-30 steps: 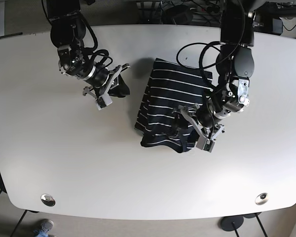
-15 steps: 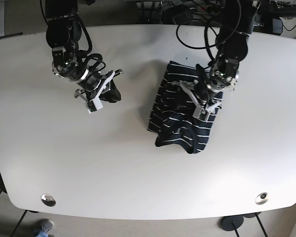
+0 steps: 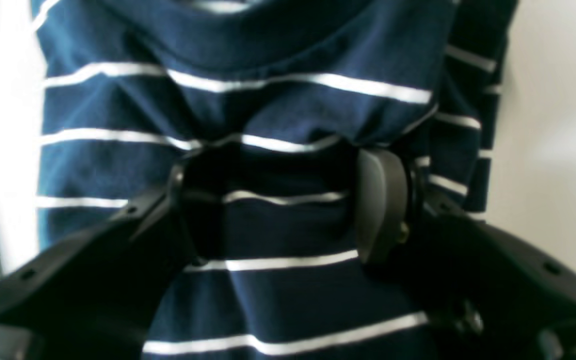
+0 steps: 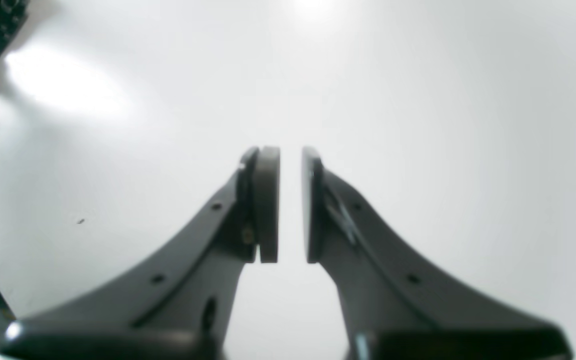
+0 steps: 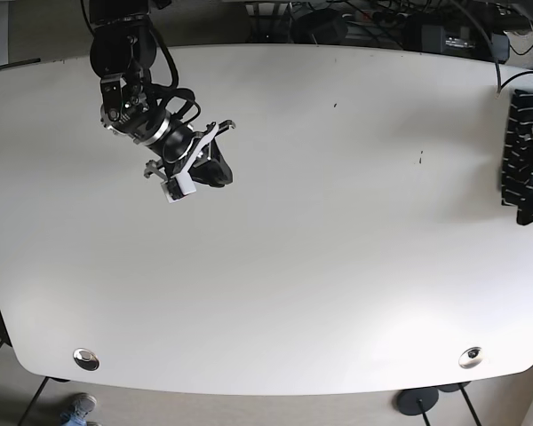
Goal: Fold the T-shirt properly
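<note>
In left wrist view, T-shirt (image 3: 278,100) between fingers (image 3: 380,205).

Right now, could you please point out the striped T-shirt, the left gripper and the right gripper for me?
striped T-shirt (image 5: 524,160), base view, on its bunched fabric at the table's edge.
left gripper (image 3: 273,205), left wrist view, midway between its fingertips, over the cloth.
right gripper (image 4: 290,200), right wrist view, in the narrow gap between its fingertips.

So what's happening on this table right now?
A two-armed robot is handling a navy T-shirt with white stripes. Its left gripper has bunched fabric between its fingers and holds the shirt at the right edge of the white table. The right gripper hangs over bare tabletop, nearly shut and holding nothing.
</note>
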Action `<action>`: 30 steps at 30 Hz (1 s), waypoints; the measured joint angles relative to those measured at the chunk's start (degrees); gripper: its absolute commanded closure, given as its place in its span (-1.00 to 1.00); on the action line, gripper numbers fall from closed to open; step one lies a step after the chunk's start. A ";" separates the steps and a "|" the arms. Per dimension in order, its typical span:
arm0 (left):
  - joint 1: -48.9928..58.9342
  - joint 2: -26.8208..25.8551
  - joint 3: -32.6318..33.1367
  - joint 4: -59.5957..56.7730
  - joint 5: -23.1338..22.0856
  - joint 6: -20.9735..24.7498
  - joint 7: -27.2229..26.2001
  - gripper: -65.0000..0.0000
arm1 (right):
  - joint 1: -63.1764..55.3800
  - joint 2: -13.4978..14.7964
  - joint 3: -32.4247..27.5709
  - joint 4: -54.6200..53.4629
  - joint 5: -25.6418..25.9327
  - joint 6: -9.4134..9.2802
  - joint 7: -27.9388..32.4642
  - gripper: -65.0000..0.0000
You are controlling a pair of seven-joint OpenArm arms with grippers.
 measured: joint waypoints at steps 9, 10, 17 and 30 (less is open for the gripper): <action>-0.04 -3.17 -0.07 20.06 -0.42 -0.07 3.48 -0.15 | -1.49 -1.99 0.35 0.07 -0.42 -0.07 0.02 0.80; 0.09 -2.86 -0.07 22.71 -0.63 -0.20 6.03 -0.15 | -1.29 -1.86 0.44 0.07 -0.39 -0.22 0.22 0.80; 5.60 6.86 0.24 46.84 -2.62 -0.20 9.35 -0.15 | -1.31 -0.26 4.22 -0.07 -0.55 -0.42 2.16 0.80; 16.06 45.05 0.11 67.25 23.54 3.21 6.80 -0.14 | -10.05 1.05 13.60 -0.07 -13.05 0.00 18.01 0.80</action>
